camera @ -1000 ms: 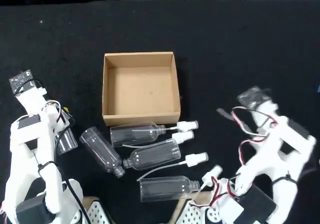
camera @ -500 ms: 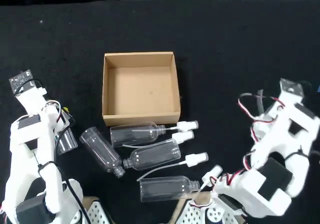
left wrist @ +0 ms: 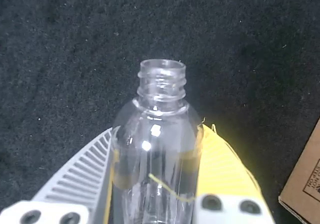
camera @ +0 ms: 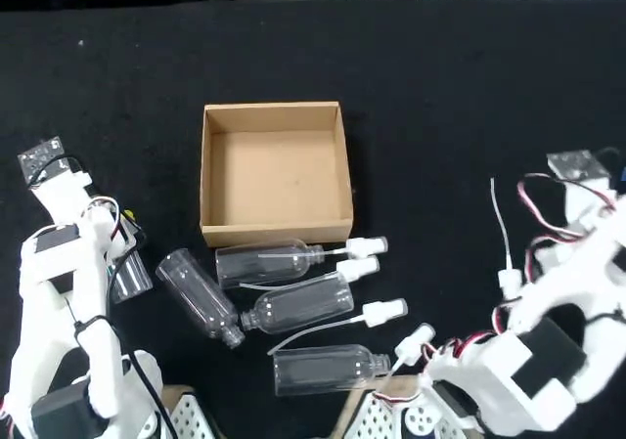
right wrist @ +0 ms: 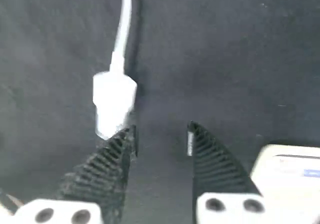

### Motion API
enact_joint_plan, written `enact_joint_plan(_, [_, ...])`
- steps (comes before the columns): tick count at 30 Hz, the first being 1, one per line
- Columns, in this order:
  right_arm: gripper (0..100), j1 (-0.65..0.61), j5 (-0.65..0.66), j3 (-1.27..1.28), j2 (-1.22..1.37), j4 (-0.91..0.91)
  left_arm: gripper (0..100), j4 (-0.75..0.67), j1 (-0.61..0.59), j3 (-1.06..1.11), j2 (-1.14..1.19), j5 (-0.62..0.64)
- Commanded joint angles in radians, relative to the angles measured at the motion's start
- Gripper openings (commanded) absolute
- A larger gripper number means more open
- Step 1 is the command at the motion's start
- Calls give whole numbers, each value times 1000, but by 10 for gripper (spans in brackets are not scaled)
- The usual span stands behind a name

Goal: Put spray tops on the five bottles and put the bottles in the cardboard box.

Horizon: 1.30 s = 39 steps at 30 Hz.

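- Currently, the left gripper (left wrist: 157, 136) is clamped on a clear plastic bottle with a bare threaded neck (left wrist: 161, 109), with one finger on each side of the body.
- That bottle is off to one side of the open brown cardboard box (camera: 277, 232), apart from it, on the black cloth table (camera: 440, 87) side nearest the left arm.
- The right gripper (right wrist: 160, 134) has its jaws apart with nothing between them. A white spray top with a thin dip tube (right wrist: 114, 104) touches the tip of one finger, outside the gap.
- Four further clear bottles (camera: 298, 304) lie on their sides just beside the box's near wall, with four white spray tops (camera: 384, 311) at or near their necks.
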Motion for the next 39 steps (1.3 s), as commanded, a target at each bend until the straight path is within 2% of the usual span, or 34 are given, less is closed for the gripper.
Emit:
enact_joint_plan(1, [127, 34, 64, 53, -5, -77, 33, -17, 8, -15, -14, 0])
enact_joint_plan(4, [127, 12, 57, 147, -5, -149, 33, -14, 8, -15, -14, 0])
enact_joint_plan(6, [127, -20, 6, 208, -15, -164, 33, -14, 7, -15, -14, 0])
enact_joint_plan(16, [126, -278, -551, 239, -170, -100, 33, -15, 2, -15, -14, 0])
enact_joint_plan(18, [127, -325, -608, 229, -223, -58, 33, -15, 1, -15, -14, 0])
enact_joint_plan(20, [127, -356, -603, 211, -278, -29, 33, -17, 2, -15, -14, 0])
enact_joint_plan(22, [128, -368, -473, 185, -326, 5, 33, -17, 5, -15, -12, 0])
enact_joint_plan(25, [178, -371, -51, 171, -372, 71, 33, -18, 7, -15, -8, 0])
enact_joint_plan(28, [304, -358, 324, 171, -395, 130, 33, -20, 8, -15, -6, 0])
enact_joint_plan(30, [374, -347, 462, 171, -397, 132, 33, -20, 8, -15, -6, 0])
enact_joint_plan(32, [400, -348, 589, 179, -394, 107, 33, -20, 8, -15, -6, 0])
enact_joint_plan(36, [368, -348, 859, 252, -394, 29, 33, -20, 2, -15, -6, 0])
enact_joint_plan(39, [328, -348, 993, 344, -394, -38, 33, -21, 2, -15, -5, 0])
